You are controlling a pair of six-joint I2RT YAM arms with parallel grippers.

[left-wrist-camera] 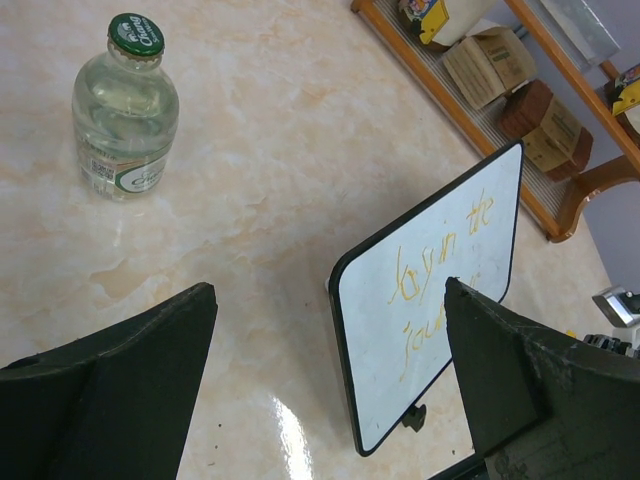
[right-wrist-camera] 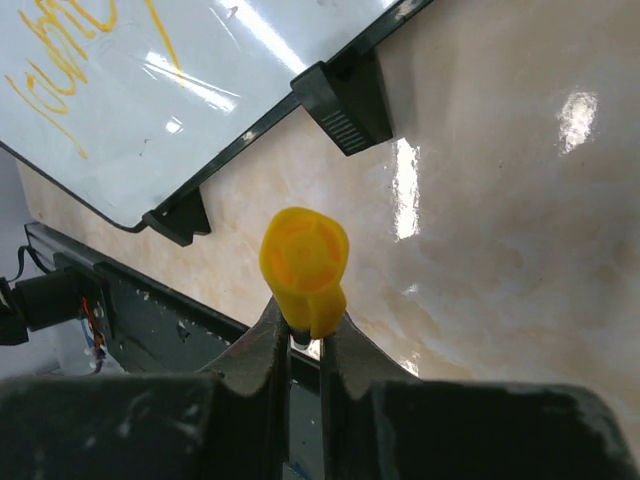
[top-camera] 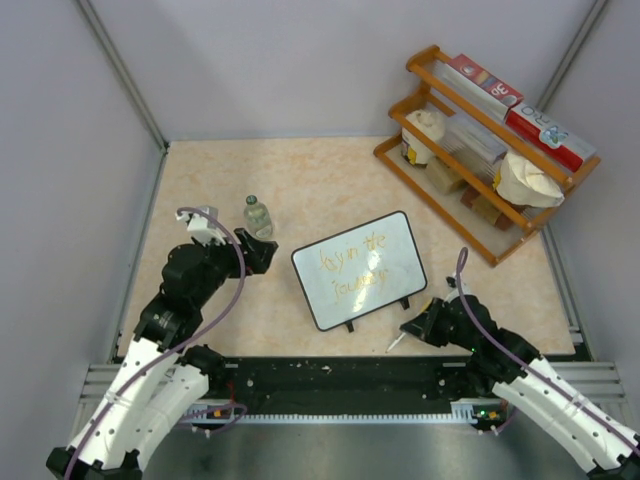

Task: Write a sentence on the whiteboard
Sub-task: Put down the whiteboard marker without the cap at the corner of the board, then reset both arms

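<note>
The whiteboard [top-camera: 360, 269] stands tilted on its two black feet at the table's middle. It also shows in the left wrist view [left-wrist-camera: 430, 300] and the right wrist view [right-wrist-camera: 130, 100]. The sentence [top-camera: 352, 268] is two lines of thin orange script on it. My right gripper [top-camera: 418, 326] is shut on a marker [right-wrist-camera: 304, 262] with a yellow end, just in front of the board's near right corner, low over the table. The marker's pale end [top-camera: 396, 343] points toward the near edge. My left gripper [top-camera: 262, 250] is open and empty, left of the board.
A small clear bottle [top-camera: 257, 216] with a green cap stands left of the board, close to my left gripper. A wooden shelf rack [top-camera: 480, 130] with boxes and cups fills the back right. A black rail [top-camera: 330, 375] runs along the near edge.
</note>
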